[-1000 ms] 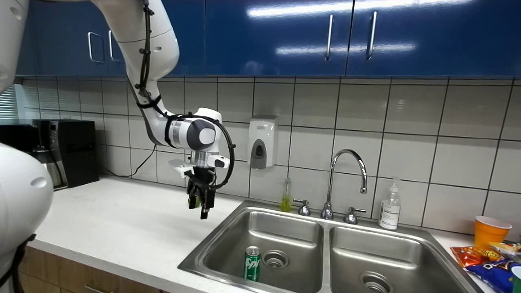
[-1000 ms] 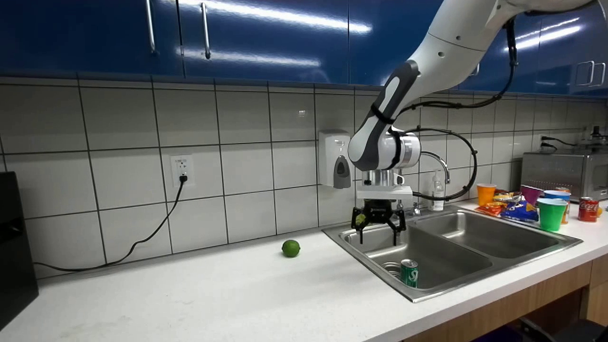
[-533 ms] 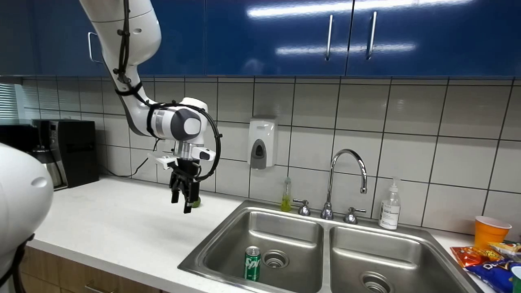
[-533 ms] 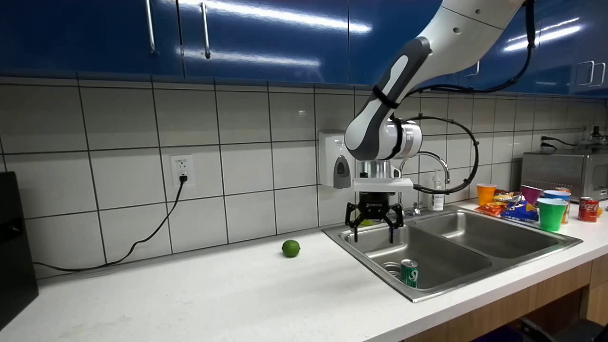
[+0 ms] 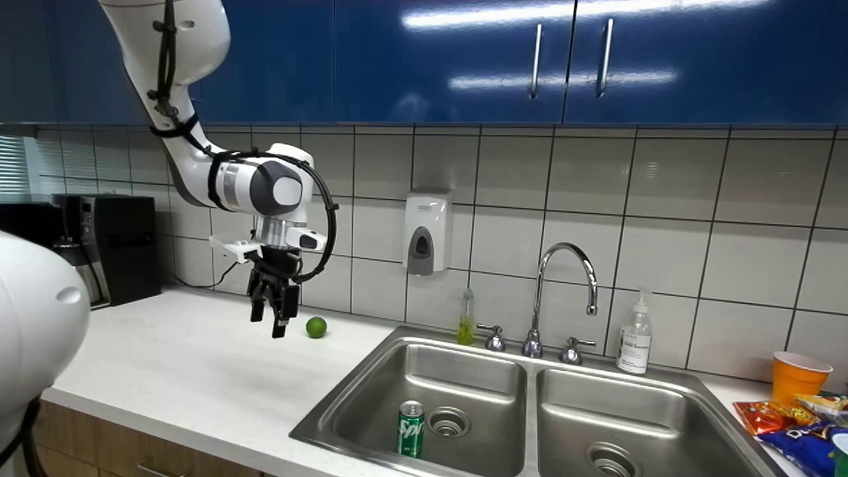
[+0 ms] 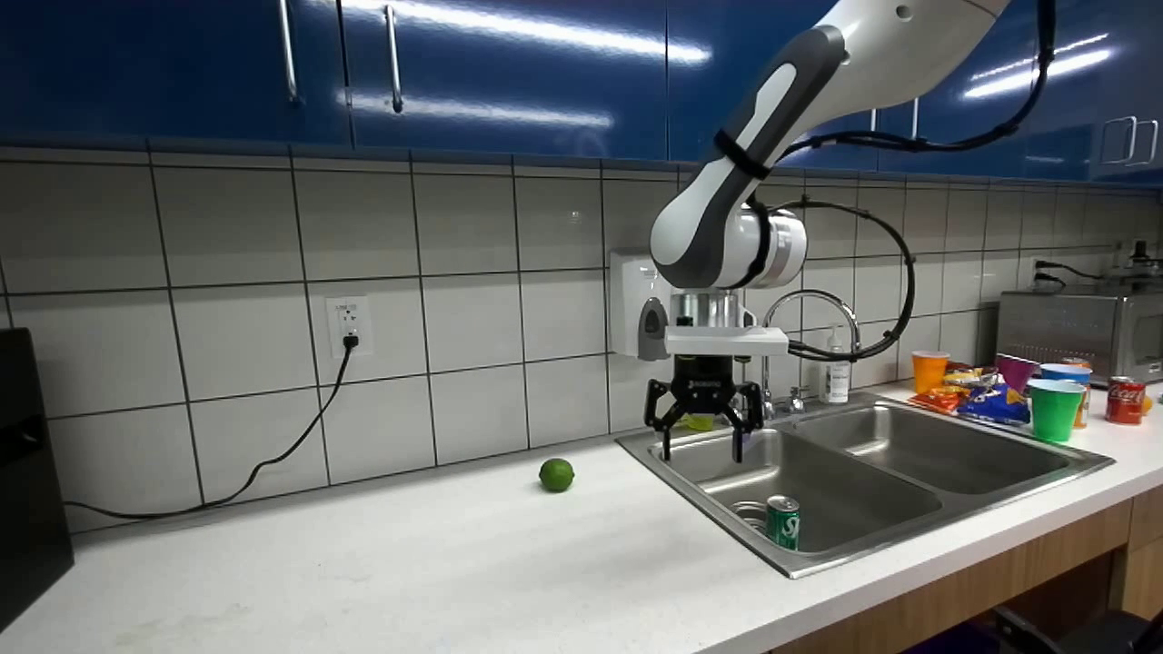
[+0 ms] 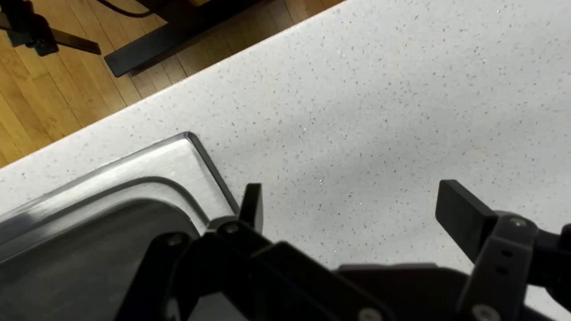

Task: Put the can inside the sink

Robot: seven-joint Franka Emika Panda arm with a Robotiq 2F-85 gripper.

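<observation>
It's a kitchen we're in: sink (image 5: 531, 417) and tap (image 5: 539, 285), blue cupboards (image 5: 424, 59) overhead, a dispenser (image 5: 428, 222) on the tiled wall (image 5: 589, 175), cups (image 6: 1054, 413) and snack bags (image 6: 996, 403) on the counter (image 5: 199, 358).

The robot's white arm (image 6: 872, 64) bends down from up high. Its black gripper (image 6: 701, 449) points straight down, higher than the sink (image 5: 341, 399) and beside its edge, with two fingers (image 7: 464, 218) spread wide apart.

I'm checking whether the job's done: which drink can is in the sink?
The green can, upright in the sink in both exterior views; the red Coca-Cola can stands on the counter.
</observation>
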